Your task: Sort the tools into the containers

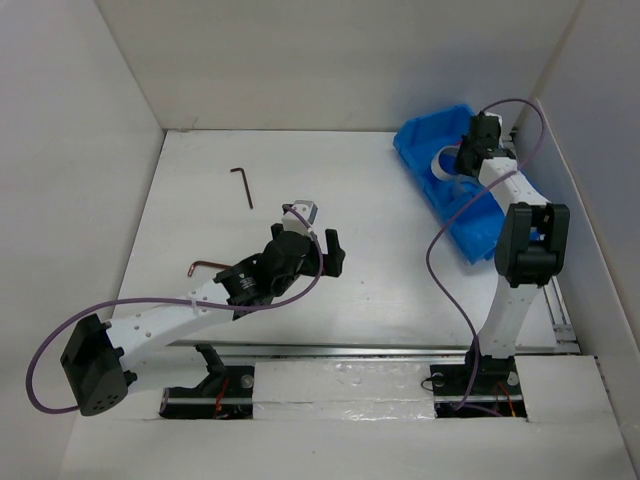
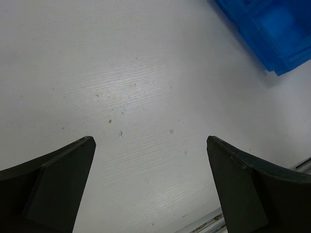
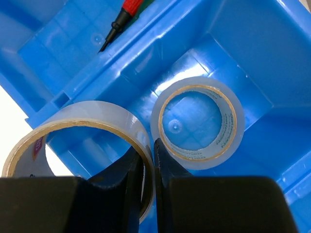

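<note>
Right arm [image 1: 505, 310] reaches over the blue bin [image 3: 252, 43], right pincer [image 3: 154, 145] clamped on a tape roll [image 3: 92, 114].
A 2nd roll [image 3: 196, 82] lies flat in the bin just beside it; left pincer [image 2: 149, 141] gapes well left of the bin.

left gripper [image 2: 150, 143] spread wide, right gripper [image 3: 148, 148] pinched tight on tape roll [image 3: 92, 114]

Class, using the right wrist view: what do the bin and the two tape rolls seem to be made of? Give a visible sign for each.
Blue bin: moulded plastic, glossy, with bright highlights on its walls.
Tape roll lying in the bin: clear glossy film on a brown core, probably cardboard, printed inside.
Held tape roll: likely the same.
</note>
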Motion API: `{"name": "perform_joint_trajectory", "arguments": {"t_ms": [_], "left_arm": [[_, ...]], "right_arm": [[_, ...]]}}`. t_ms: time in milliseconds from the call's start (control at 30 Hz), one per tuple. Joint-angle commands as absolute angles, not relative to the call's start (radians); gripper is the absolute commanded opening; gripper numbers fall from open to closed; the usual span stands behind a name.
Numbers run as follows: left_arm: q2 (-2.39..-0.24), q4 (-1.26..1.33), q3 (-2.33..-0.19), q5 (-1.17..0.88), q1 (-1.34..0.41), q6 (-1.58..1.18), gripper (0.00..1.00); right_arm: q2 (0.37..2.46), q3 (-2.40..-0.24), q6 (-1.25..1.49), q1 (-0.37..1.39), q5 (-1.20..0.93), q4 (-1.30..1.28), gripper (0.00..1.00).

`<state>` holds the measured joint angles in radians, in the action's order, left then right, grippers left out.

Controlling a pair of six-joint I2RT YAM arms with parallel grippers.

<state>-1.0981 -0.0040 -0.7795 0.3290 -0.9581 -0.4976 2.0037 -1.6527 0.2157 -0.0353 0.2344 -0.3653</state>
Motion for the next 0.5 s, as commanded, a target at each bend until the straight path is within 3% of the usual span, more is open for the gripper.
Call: {"name": "perform_joint_trajectory", "arguments": {"t_ms": [0, 467], "left_arm": [[-1.081, 0.020, -0.775, 0.348, -0.960, -0.488, 0.99], [-1.081, 0.014, -0.778, 0.360, -0.960, -0.489, 0.99]], "right_arm": [[1.987, -1.608, 0.190, -0.060, 0.316, -0.457, 0.00], [1.994, -1.615, 0.192, -0.060, 0.344, -0.494, 0.00]]}}
